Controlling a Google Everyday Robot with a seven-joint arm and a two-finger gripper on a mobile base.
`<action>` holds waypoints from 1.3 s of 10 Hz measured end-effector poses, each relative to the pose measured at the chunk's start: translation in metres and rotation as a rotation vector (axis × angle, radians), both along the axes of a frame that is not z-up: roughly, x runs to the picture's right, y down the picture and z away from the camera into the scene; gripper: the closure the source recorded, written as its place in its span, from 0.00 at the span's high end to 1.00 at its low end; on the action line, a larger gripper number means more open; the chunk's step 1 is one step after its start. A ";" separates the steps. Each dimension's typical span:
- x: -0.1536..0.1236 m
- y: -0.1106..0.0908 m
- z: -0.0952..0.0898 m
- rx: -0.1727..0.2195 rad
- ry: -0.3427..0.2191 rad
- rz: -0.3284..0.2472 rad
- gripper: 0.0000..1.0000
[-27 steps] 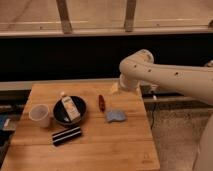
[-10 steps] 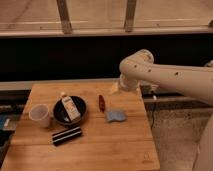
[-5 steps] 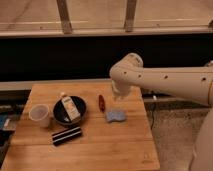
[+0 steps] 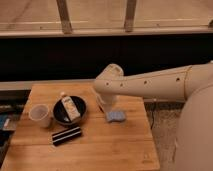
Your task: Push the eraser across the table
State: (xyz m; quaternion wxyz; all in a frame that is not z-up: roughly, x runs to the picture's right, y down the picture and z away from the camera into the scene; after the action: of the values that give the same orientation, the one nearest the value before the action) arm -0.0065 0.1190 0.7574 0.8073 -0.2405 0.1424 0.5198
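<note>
The eraser (image 4: pixel 66 135), a long flat black bar with a light stripe, lies on the wooden table (image 4: pixel 115 147) at the front left, just in front of the bowl. My cream-coloured arm reaches in from the right over the middle of the table. The gripper (image 4: pixel 105 107) hangs below the arm's bend, right of the bowl and above the blue pad. It is well apart from the eraser, up and to its right.
A black bowl (image 4: pixel 79 104) holds a small carton (image 4: pixel 69 108). A white cup (image 4: pixel 40 115) stands to its left. A light-blue spongy pad (image 4: pixel 116 116) lies right of the bowl. The dark-red stick is hidden behind the arm. The table's right edge runs near the pad.
The arm has swung left and lower over the table. The gripper is now near the bowl, and the arm covers the dark-red stick. The eraser has not moved.
</note>
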 end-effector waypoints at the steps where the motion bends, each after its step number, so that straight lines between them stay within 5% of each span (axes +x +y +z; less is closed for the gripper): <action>1: -0.020 0.017 0.000 -0.029 -0.036 -0.025 0.00; 7: -0.016 0.019 0.001 -0.033 -0.032 -0.028 0.00; 11: -0.079 0.047 0.057 -0.149 -0.122 -0.108 0.00; 13: -0.090 0.056 0.067 -0.184 -0.143 -0.127 0.00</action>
State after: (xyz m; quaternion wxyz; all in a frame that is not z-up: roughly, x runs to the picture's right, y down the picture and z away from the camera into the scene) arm -0.0970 0.1751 0.8239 0.8212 -0.3404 0.1464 0.4339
